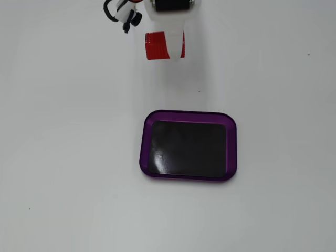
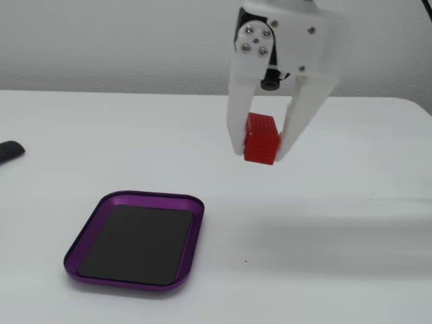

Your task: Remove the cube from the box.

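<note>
The red cube [image 2: 261,138] hangs in the air, pinched between the two white fingers of my gripper [image 2: 260,152], which is shut on it. From above, the cube [image 1: 156,46] shows near the top edge, partly under the gripper [image 1: 169,52]. The box [image 1: 188,145], a purple-rimmed tray with a black bottom, lies empty on the white table. In a fixed view from the side, the box [image 2: 136,239] sits at lower left, and the cube is well above the table and to the right of it.
A dark object [image 2: 10,150] lies at the left table edge in a fixed view. A black cable and red-white wires [image 1: 122,9] hang from the arm at the top. The white table [image 1: 68,157] spreads around the box.
</note>
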{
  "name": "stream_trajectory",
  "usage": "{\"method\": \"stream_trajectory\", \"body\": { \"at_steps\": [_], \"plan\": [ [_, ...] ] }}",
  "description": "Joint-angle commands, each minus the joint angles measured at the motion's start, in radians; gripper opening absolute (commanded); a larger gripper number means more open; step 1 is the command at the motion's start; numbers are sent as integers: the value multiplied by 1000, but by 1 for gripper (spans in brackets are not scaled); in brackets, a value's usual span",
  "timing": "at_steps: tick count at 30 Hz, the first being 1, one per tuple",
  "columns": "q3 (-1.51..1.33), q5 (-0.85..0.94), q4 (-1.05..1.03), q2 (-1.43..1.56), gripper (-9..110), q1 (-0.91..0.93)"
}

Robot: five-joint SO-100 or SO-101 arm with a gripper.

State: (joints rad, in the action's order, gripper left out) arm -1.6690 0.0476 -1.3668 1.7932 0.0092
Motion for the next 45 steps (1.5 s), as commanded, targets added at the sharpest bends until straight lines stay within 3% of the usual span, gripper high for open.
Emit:
{"method": "stream_trajectory", "body": {
  "at_steps": [1,11,21,29,41,45],
  "plan": [
    [-227,2,107,144,0,0],
    [-620,-6,350,256,0,-91],
    [-655,3,383,253,7,-107],
    [-617,9,316,261,15,-97],
    [-198,60,5,502,22,-92],
    [-250,63,8,637,24,43]
  ]
}}
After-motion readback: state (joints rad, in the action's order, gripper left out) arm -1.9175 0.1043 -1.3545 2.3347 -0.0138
